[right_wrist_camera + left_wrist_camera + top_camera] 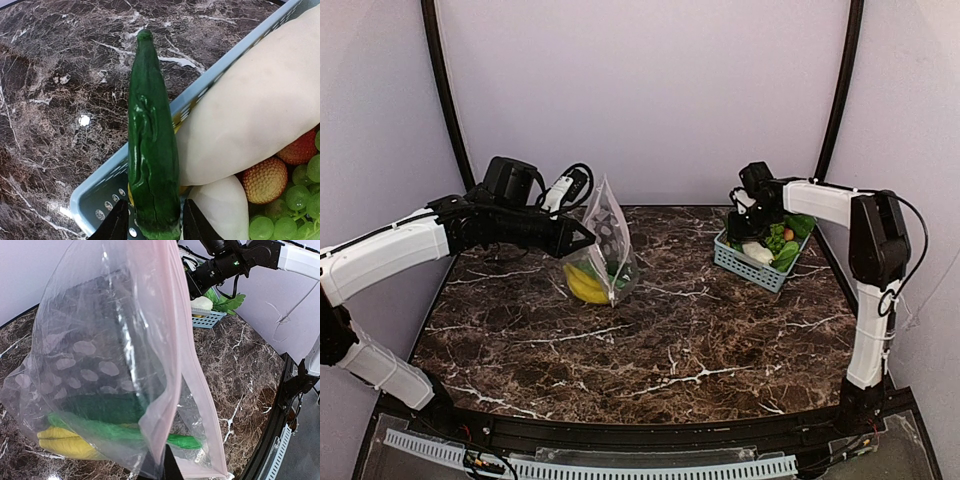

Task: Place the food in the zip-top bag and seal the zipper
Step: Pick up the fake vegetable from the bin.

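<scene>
My left gripper is shut on the mouth edge of the zip-top bag and holds it up, hanging open over the table's left side. In the left wrist view the pink zipper runs down to my finger. Inside the bag lie a yellow banana bunch and green vegetables. My right gripper is low in the blue-grey basket. In the right wrist view it is shut on the base of a dark green cucumber-like vegetable, whose tip reaches past the basket rim.
The basket also holds a long white vegetable, small red fruits, green grapes and leafy greens. It stands at the back right of the marble table. A wall is close behind.
</scene>
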Action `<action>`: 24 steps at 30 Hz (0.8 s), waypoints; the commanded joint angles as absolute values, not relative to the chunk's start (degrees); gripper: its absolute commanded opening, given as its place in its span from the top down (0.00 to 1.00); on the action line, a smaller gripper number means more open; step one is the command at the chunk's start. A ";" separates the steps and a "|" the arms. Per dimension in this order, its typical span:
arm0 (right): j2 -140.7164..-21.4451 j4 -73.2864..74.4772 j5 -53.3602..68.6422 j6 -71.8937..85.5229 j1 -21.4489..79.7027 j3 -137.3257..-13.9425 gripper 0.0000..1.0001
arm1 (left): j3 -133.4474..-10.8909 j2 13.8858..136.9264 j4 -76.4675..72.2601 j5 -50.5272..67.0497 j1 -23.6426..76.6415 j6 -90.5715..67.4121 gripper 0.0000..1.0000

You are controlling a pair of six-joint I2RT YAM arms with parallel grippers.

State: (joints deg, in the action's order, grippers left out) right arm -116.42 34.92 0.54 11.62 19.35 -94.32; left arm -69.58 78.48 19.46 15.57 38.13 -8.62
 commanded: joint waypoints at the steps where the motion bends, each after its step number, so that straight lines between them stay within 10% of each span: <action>1: -118.67 33.12 2.17 10.82 19.16 -96.25 0.65 | -69.16 77.05 19.57 16.55 37.94 -8.44 0.99; 24: -110.05 28.38 3.17 9.26 19.11 -88.32 0.84 | -68.69 76.84 19.32 15.94 37.94 -8.20 0.99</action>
State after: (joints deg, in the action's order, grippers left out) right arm -115.48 32.03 1.48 9.43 19.33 -91.92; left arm -69.36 77.87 19.44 15.84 38.13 -8.62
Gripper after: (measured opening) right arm 0.242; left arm 0.008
